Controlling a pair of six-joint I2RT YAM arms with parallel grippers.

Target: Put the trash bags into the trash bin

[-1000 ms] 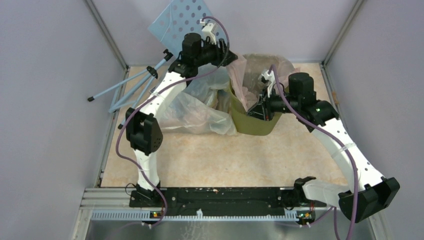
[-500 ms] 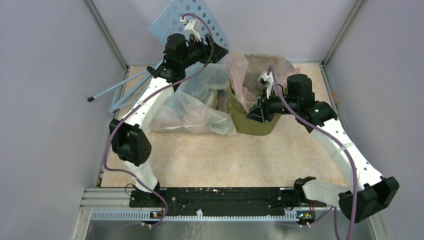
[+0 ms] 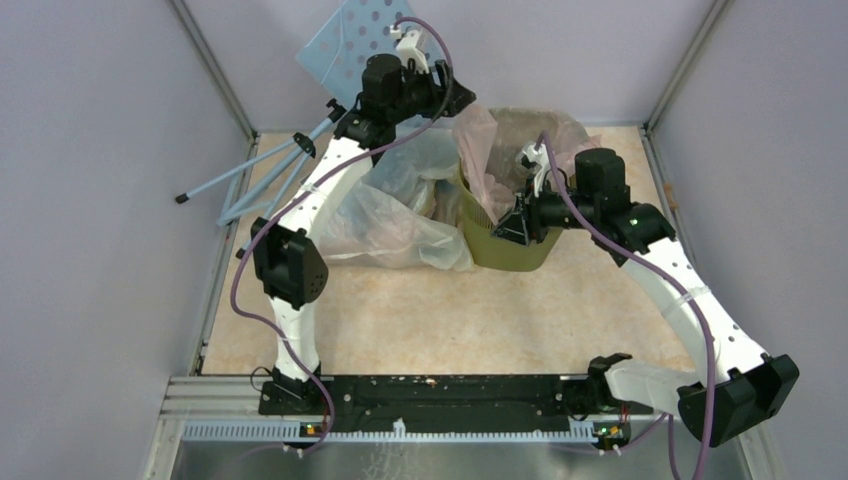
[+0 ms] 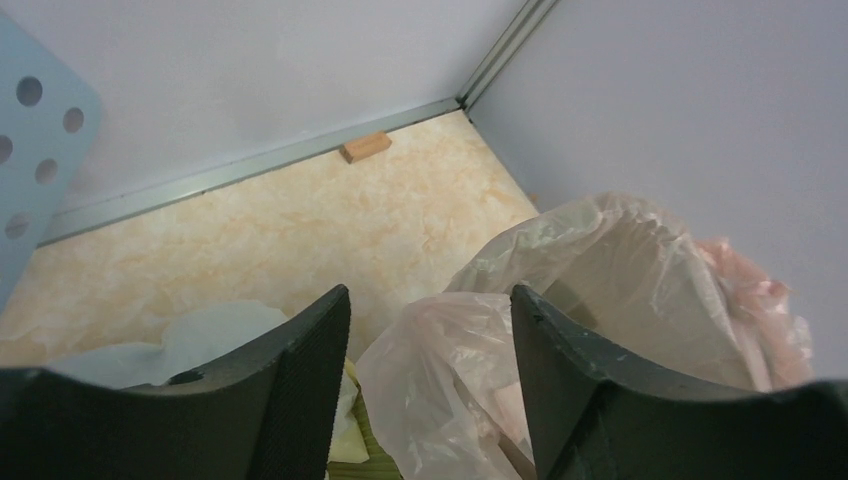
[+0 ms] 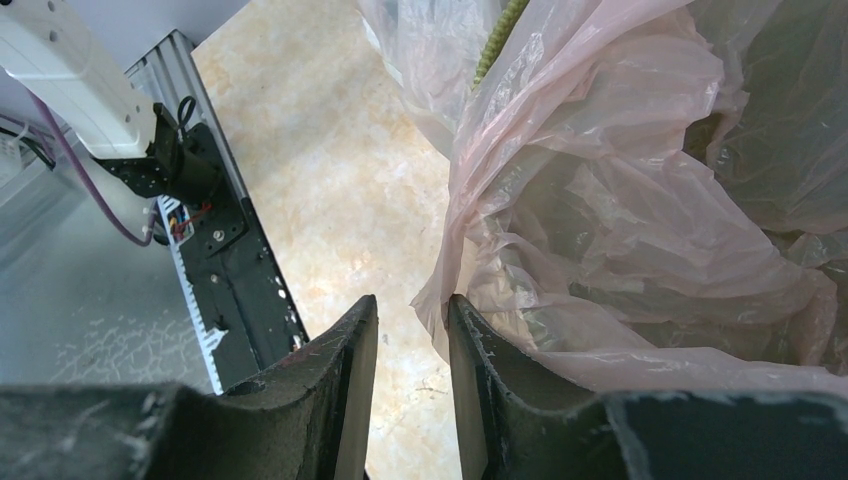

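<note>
The olive-green trash bin (image 3: 508, 256) stands at the back middle of the table. A pale pink trash bag (image 3: 497, 143) fills its mouth and spills over the rim. Clear-whitish bags (image 3: 392, 212) lie heaped against the bin's left side. My left gripper (image 3: 465, 98) hovers open above the bin's back-left rim. In the left wrist view (image 4: 430, 290) the pink bag (image 4: 470, 385) lies below its spread fingers, untouched. My right gripper (image 3: 510, 228) is at the bin's front wall. In the right wrist view (image 5: 412, 297) its fingers stand slightly apart, the pink bag's edge (image 5: 600, 200) brushing the right fingertip.
A blue perforated board (image 3: 350, 40) on a tripod stand (image 3: 262, 168) leans at the back left. A small wooden block (image 4: 365, 147) lies by the back wall. Grey walls close in three sides. The black base rail (image 3: 430, 393) runs along the near edge.
My left arm swung left and back toward the blue board, then returned over the bin's back-left rim. My right arm and the bags have hardly moved.
</note>
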